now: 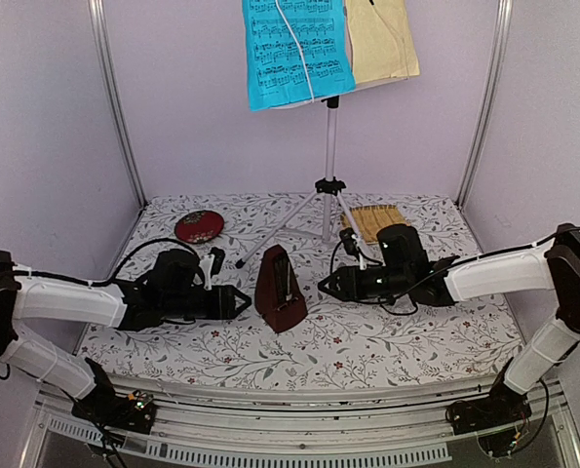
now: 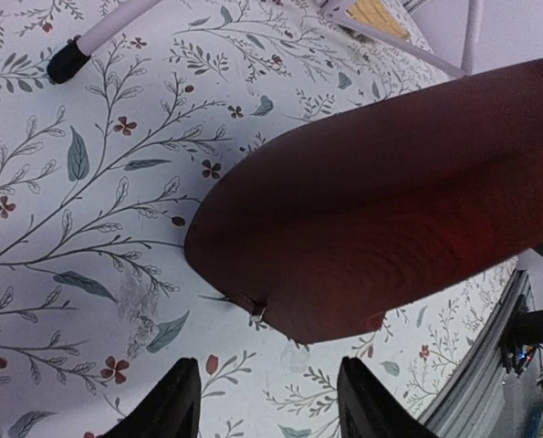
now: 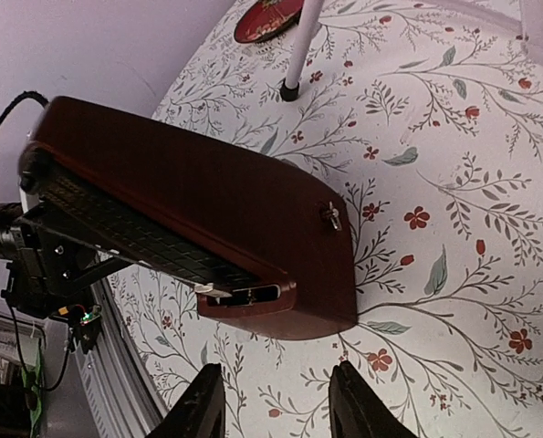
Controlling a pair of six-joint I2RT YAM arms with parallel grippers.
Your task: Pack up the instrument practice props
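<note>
At the middle of the flowered surface [image 1: 416,341], the metronome [image 1: 281,292] stands upright between the left gripper [image 1: 243,300] and right gripper [image 1: 324,285], both spread and empty; rigid, glossy and probably slippery on its tapered sides, it seems best pinched low at the base.

- My pincer [image 2: 271,406] holds its two black fingers [image 2: 175,401] apart, with nothing between them.
- Just ahead, clear of them, a dark red-brown pyramid metronome of grained wood [image 2: 390,210] fills the right side.
- It stands on the bench's white flower-printed cloth [image 2: 88,228].
- At the top left, a white stand leg with a black rubber foot [image 2: 70,57] touches the cloth.
</note>
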